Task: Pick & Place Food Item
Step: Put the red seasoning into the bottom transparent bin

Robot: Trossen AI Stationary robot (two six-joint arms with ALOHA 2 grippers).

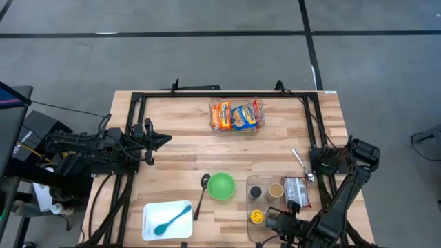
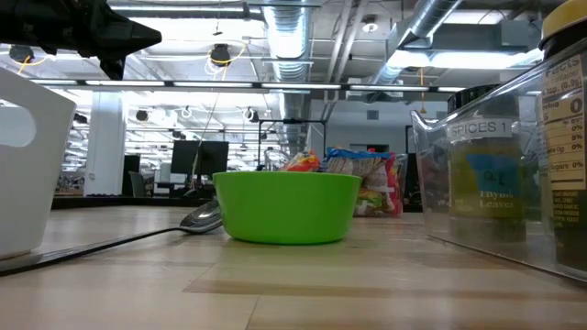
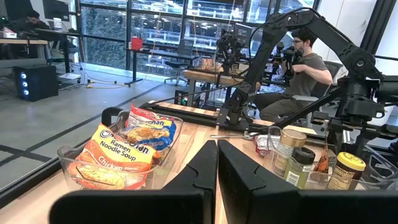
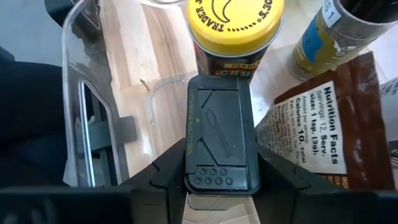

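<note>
My right gripper [image 4: 221, 169] reaches slanting down into the clear spice bin [image 1: 264, 233] at the table's near right and is part open around a jar with a black flip lid [image 4: 219, 124]. In the high view the gripper [image 1: 279, 222] hides that jar. Just beyond it stand a yellow-lidded jar [image 4: 235, 25] and a brown packet [image 4: 323, 130]. Ramen packets [image 1: 236, 116] lie in a clear tub at the far middle. My left gripper [image 1: 162, 140] hangs shut and level above the table's left side, holding nothing. My right gripper has the jar's black lid [image 4: 198, 163] between its two fingers, one on each long side. The fingers come from above, slanting down from the near side. The jar stands upright inside the bin; whether its base rests on the bin floor is hidden.
A green bowl [image 1: 221, 186] and a metal spoon [image 1: 202, 189] sit near the middle. A white tray with a teal spoon [image 1: 167, 220] lies near left. Another spoon [image 1: 301, 165] lies by the right arm. Two more jars [image 1: 266, 191] fill the bin's far end.
</note>
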